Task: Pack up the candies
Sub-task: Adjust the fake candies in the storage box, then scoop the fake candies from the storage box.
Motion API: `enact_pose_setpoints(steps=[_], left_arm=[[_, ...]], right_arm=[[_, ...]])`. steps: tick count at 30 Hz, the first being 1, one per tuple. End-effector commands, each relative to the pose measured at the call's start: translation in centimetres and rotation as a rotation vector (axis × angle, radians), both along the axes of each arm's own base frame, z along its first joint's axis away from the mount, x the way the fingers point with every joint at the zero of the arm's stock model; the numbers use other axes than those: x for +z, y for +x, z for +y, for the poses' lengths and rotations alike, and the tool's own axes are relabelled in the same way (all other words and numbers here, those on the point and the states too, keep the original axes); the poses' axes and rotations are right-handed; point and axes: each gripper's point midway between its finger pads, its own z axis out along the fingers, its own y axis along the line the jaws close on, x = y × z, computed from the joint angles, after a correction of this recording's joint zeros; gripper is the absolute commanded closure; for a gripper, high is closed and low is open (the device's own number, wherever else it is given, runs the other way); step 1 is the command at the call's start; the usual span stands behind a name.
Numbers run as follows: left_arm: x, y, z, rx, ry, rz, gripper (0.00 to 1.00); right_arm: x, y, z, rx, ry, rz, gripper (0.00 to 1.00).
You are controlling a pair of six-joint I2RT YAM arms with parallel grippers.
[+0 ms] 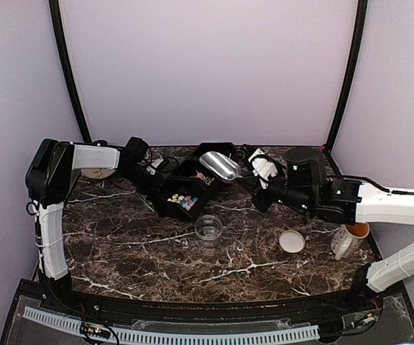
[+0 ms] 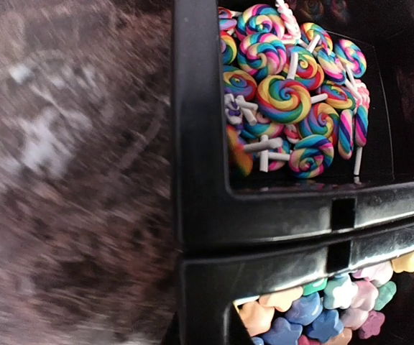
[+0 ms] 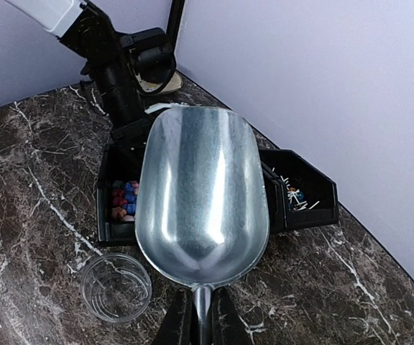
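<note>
The right gripper (image 3: 202,320) pinches the handle of the metal scoop (image 3: 202,201), which hangs over the black bins (image 1: 171,213). The candies (image 1: 182,200) lie in the near bin, at 11 o'clock from the clear cup (image 1: 209,228). The left gripper (image 1: 152,171), its fingers closed on a bin's wall, sits at the bins' 10 o'clock edge.

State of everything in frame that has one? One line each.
bins: open, stocked
clear cup: upright, empty, uncovered
candies: loose in bins, none in cup
lid: flat on table, apart from cup
scoop: empty, raised over the bins
right fingers: shut on scoop handle
left fingers: shut on a bin's rim
</note>
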Motion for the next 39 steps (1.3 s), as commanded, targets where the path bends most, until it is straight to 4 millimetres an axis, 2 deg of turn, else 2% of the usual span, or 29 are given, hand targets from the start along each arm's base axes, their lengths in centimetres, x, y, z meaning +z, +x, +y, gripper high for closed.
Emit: enact_pose_setpoints(steps=[1,5,7,10,14,18,21,28,32,39], left_arm=[[2.7,-2.5,-3.1,0.029,-0.247,0.085,1.00],[4.2,-3.4,-3.8,0.031,-0.319,0.080,1.00],[5.0,-3.5,-4.1,0.023,-0.314,0.050,1.00],[5.5,-3.3,-3.9,0.032,-0.273,0.004,1.00],[6.2,-2.6,-2.7,0.092,-0.184,-0.071,1.00],[8.3,-1.2,-1.2,0.174,-0.123,-0.180,1.00],[9.5,-0.7,-0.6,0.199,-0.100,-0.226,1.00],[10.7,-0.5,0.6,0.223,-0.068,-0.317,1.00],[10.9,-0.4,1.4,0.245,-0.032,-0.346,1.00],[11.1,-0.5,1.8,0.225,0.021,-0.376,1.00]], right_arm=[[2.0,1.2,0.7,-0.044,-0.008,0.051,1.00],[2.4,1.8,1.1,-0.068,-0.100,0.121,1.00],[3.1,2.0,1.3,-0.076,-0.127,0.137,1.00],[2.9,1.9,1.4,-0.066,-0.182,0.174,1.00],[1.5,1.6,1.6,-0.042,-0.292,0.238,1.00],[-0.5,1.5,2.1,-0.020,-0.376,0.289,1.00],[-2.7,1.4,3.3,0.014,-0.440,0.340,1.00],[-5.5,1.7,5.2,0.046,-0.559,0.382,1.00],[-6.2,1.7,6.2,0.076,-0.607,0.393,1.00],[-8.0,2.3,7.9,0.112,-0.686,0.412,1.00]])
